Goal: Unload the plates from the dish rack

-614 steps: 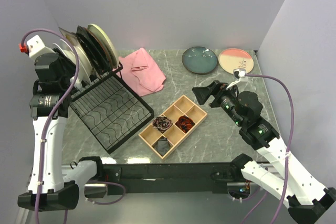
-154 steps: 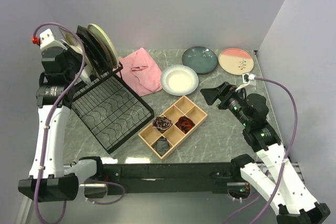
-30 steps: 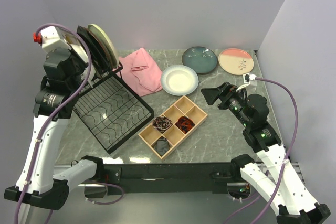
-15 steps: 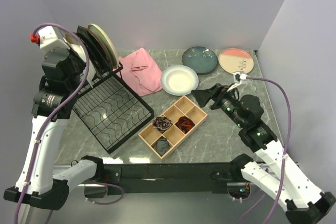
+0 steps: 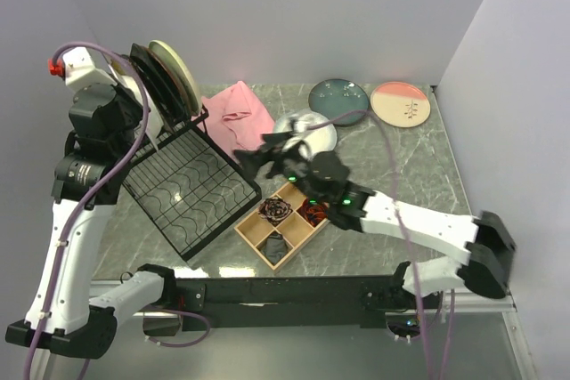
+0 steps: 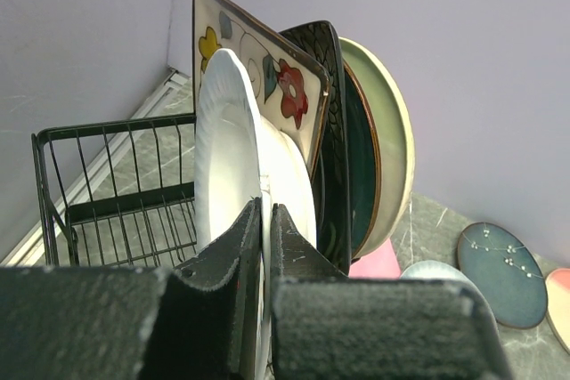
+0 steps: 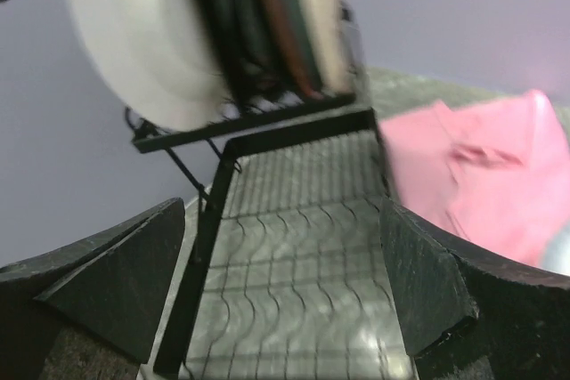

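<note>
The black wire dish rack [image 5: 189, 186] stands at the left, with several plates upright against its raised back. My left gripper [image 5: 132, 111] [image 6: 264, 220] is shut on the rim of a round white plate [image 6: 230, 144], the nearest in the row. Behind it stand a square cream floral plate [image 6: 267, 77], a square black plate [image 6: 328, 122], a dark round plate [image 6: 363, 166] and a cream-green plate [image 6: 394, 144]. My right gripper [image 5: 255, 154] [image 7: 276, 282] is open and empty just right of the rack. A teal plate [image 5: 338, 101], a pink-cream plate [image 5: 401, 102] and a white plate [image 5: 313, 136] lie flat on the table.
A pink cloth [image 5: 242, 120] lies between the rack and the flat plates. A wooden compartment tray [image 5: 294, 213] with small items sits under my right forearm. Walls close in at the back, left and right.
My right arm has swung left from beside the tray to just right of the rack, still open. The left gripper has closed on the white plate.
</note>
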